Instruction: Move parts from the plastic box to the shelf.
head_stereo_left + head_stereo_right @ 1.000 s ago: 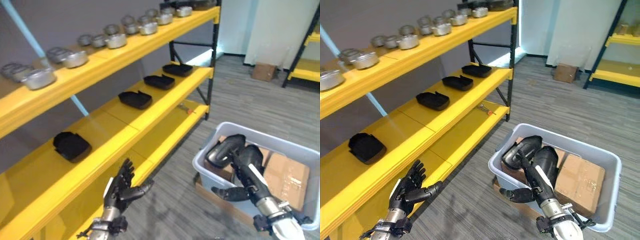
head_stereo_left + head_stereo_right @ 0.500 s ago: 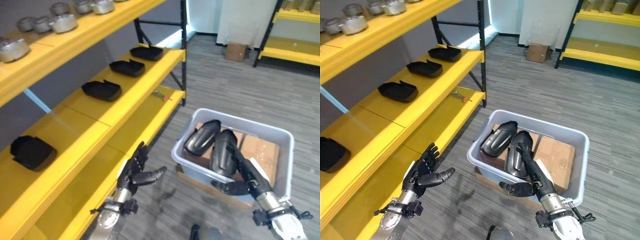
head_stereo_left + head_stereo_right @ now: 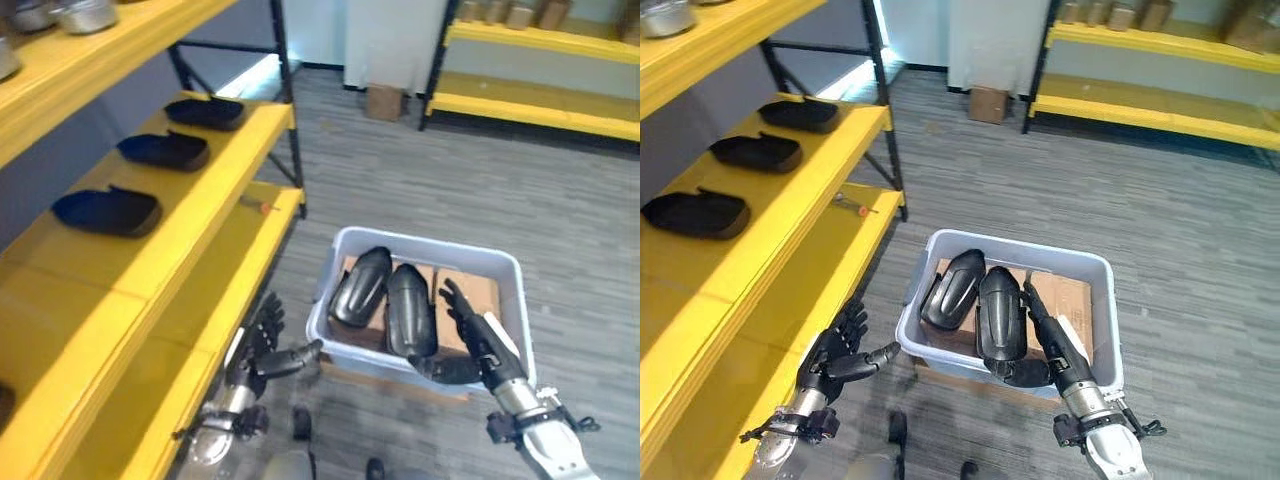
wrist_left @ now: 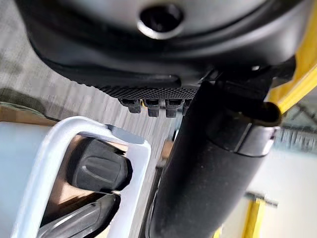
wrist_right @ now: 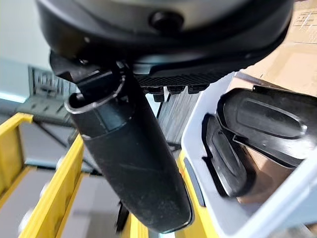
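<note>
meanwhile two dark parts (image 3: 385,298) lie in the plastic box (image 3: 420,242) on the floor beside the yellow shelf (image 3: 170,235). left hand (image 3: 262,350) and right hand (image 3: 470,345) hover spread and empty, flanking the box.

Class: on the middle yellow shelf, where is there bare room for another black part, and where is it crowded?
Bare: the middle shelf nearer the robot than the nearest black tray. Crowded: the far end, three trays in a row. The plastic box holds two parts over cardboard.

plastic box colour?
Pale grey-white plastic box; shows best in the right eye view.
</note>
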Motion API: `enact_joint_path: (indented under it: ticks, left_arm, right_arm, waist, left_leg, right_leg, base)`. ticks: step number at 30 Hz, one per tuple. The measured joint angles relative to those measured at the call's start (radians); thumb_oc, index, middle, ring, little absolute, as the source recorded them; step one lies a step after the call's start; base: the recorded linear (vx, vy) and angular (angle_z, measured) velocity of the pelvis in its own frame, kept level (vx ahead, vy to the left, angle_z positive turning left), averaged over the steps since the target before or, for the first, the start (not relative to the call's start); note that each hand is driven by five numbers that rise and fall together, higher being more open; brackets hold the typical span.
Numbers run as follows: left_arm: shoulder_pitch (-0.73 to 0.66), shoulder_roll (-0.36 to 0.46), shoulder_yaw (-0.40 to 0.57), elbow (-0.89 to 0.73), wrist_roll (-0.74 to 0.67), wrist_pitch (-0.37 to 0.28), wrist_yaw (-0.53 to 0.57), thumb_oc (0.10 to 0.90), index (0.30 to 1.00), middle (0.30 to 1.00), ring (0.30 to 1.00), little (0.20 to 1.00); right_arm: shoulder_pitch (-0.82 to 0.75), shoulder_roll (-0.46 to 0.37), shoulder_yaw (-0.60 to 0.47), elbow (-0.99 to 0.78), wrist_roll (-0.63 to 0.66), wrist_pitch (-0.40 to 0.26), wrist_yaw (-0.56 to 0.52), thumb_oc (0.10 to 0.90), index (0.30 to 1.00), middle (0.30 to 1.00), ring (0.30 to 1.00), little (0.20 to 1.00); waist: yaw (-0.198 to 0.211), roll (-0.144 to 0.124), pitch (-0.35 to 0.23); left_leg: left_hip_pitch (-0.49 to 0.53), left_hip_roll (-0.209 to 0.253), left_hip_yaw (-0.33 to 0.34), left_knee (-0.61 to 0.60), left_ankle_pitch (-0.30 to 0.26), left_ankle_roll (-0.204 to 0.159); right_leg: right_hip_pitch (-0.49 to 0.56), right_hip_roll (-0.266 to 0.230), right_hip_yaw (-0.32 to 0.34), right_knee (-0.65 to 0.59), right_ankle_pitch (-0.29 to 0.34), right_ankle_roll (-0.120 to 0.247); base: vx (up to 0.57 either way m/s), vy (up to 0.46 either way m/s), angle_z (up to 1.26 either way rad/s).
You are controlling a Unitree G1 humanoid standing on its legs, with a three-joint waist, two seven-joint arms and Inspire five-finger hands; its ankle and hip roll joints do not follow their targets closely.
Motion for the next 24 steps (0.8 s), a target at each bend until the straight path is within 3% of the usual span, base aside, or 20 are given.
enact_joint_path:
  ticks: [4,8,15,19,20,21,23,24]
  left_arm:
    - [-0.078,0.021,0.025,-0.004,0.0,-0.008,0.013,0.9,1.0,1.0,1.0,1.0]
    - [-0.095,0.03,0.047,-0.011,0.0,-0.024,0.04,0.9,1.0,1.0,1.0,1.0]
    - [-0.074,0.03,0.04,-0.01,0.001,-0.025,0.046,0.9,1.0,1.0,1.0,1.0]
    - [-0.077,0.034,0.037,-0.012,0.006,-0.025,0.06,0.9,1.0,1.0,1.0,1.0]
    - [-0.071,0.048,0.044,-0.012,0.006,-0.025,0.071,0.9,1.0,1.0,1.0,1.0]
    - [-0.068,0.045,0.045,-0.008,0.005,-0.024,0.082,0.9,1.0,1.0,1.0,1.0]
    - [-0.072,0.045,0.034,-0.004,0.005,-0.023,0.085,0.9,1.0,1.0,1.0,1.0]
    - [-0.084,0.046,0.023,-0.002,0.005,-0.023,0.085,0.9,1.0,1.0,1.0,1.0]
  right_arm:
    - [-0.038,0.036,0.035,0.001,0.0,0.004,0.009,0.9,1.0,1.0,1.0,1.0]
    - [-0.117,0.059,0.08,0.008,-0.027,0.004,0.013,0.9,1.0,1.0,1.0,1.0]
    - [-0.144,0.056,0.079,0.012,-0.03,0.007,0.008,0.9,1.0,1.0,1.0,1.0]
    - [-0.157,0.055,0.085,0.012,-0.04,0.01,0.003,0.9,1.0,1.0,1.0,1.0]
    - [-0.196,0.053,0.114,0.016,-0.044,0.012,-0.002,0.9,1.0,1.0,1.0,1.0]
    - [-0.215,0.047,0.128,0.019,-0.051,0.013,-0.001,0.9,1.0,1.0,1.0,1.0]
    - [-0.212,0.045,0.14,0.017,-0.062,0.01,-0.006,0.9,1.0,1.0,1.0,1.0]
    - [-0.216,0.039,0.154,0.019,-0.067,0.016,-0.01,0.9,1.0,1.0,1.0,1.0]
  waist:
    - [0.01,-0.015,-0.002]
    - [0.013,-0.019,-0.003]
    - [0.008,-0.027,-0.01]
    - [0.007,-0.027,-0.02]
    - [0.028,-0.02,-0.017]
    - [0.04,-0.013,-0.015]
    - [0.032,-0.004,-0.014]
    - [0.041,-0.004,-0.014]
  left_leg:
    - [0.019,-0.072,0.065,-0.008,-0.024,0.046]
    - [0.049,-0.098,0.116,-0.017,-0.052,0.069]
    - [0.052,-0.099,0.165,-0.009,-0.09,0.062]
    - [0.036,-0.078,0.228,-0.016,-0.079,0.08]
    - [0.039,-0.047,0.291,-0.031,-0.071,0.087]
    - [0.04,-0.047,0.317,-0.027,-0.077,0.09]
    - [0.03,-0.039,0.306,0.0,-0.09,0.084]
    - [0.007,-0.028,0.322,0.037,-0.102,0.076]
  right_leg:
    - [0.021,-0.09,-0.012,-0.056,0.022,0.065]
    - [0.043,-0.121,0.0,-0.09,0.031,0.087]
    - [0.014,-0.128,0.05,-0.084,0.031,0.102]
    - [-0.11,-0.125,0.043,0.057,0.027,0.111]
    - [-0.153,-0.17,-0.081,0.064,0.012,0.079]
    - [-0.165,-0.228,-0.187,0.063,0.011,0.076]
    - [-0.143,-0.313,-0.214,0.005,0.081,0.116]
    - [-0.134,-0.398,-0.275,-0.024,0.152,0.13]
  base:
    - [0.16,0.187,-0.29]
    - [0.12,0.112,-0.33]
    - [0.07,0.105,-0.26]
    - [-0.06,0.038,-0.53]
    - [0.0,-0.112,-1.2]
    - [0.01,-0.166,-1.08]
    - [-0.03,-0.212,-0.27]
    - [-0.01,-0.261,-0.07]
